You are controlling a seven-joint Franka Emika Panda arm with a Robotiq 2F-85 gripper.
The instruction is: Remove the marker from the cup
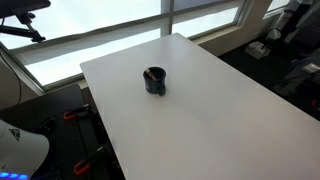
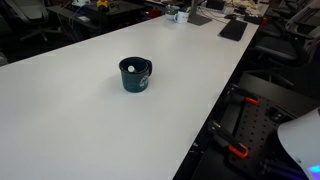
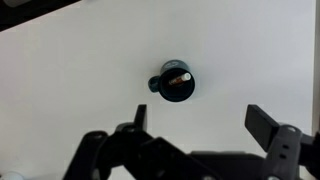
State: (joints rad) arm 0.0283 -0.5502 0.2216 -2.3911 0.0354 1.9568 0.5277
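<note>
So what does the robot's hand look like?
In the wrist view the gripper is black and chunky, built from jointed links, with two blocky fingers at its ends. No markings or cables show on it. A smooth, rounded white part, probably the arm, peeks in at the edge of an exterior view.

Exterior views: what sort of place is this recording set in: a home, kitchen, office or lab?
Most likely an office or lab: a long white table with a wide window behind it, and what look like office chairs and cluttered worktops beyond its far side.
</note>
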